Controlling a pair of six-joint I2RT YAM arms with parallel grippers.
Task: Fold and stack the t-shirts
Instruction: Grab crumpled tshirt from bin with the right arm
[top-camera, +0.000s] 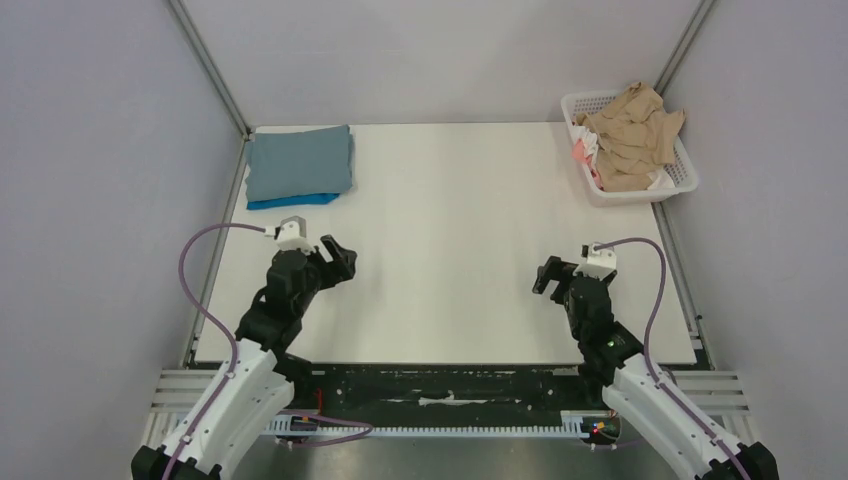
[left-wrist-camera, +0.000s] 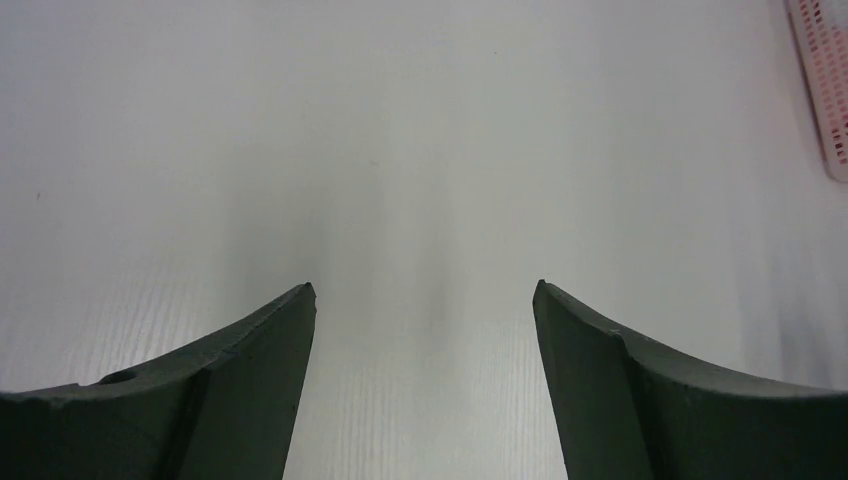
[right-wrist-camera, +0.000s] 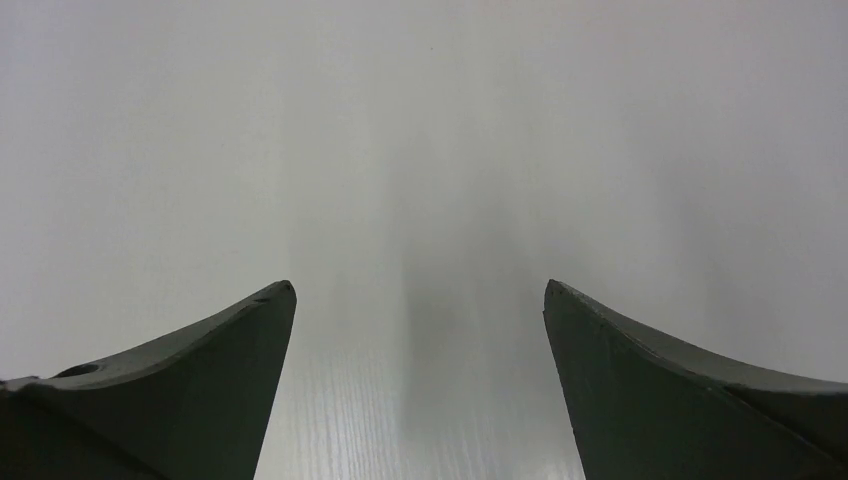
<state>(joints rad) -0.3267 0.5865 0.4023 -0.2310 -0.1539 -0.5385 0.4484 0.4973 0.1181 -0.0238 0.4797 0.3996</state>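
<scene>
Jaws stand wide apart and hold nothing on left gripper (top-camera: 343, 256) and right gripper (top-camera: 548, 275), both over the white table (top-camera: 450, 200). Folded grey-blue t-shirt (top-camera: 298, 160) lies atop the bright blue t-shirt (top-camera: 290, 201), far left — the tan-beige t-shirt (top-camera: 632, 135) is crumpled in the lattice basket (top-camera: 625, 197), far right.

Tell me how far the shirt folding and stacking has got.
Done: the grey-blue shirt lies folded on the bright blue shirt at the far left corner of the table. In hand: nothing; the left gripper and right gripper both hover open over bare surface. Left: the tan shirt and some coral-pink cloth beneath it, crumpled in the basket at far right.
</scene>
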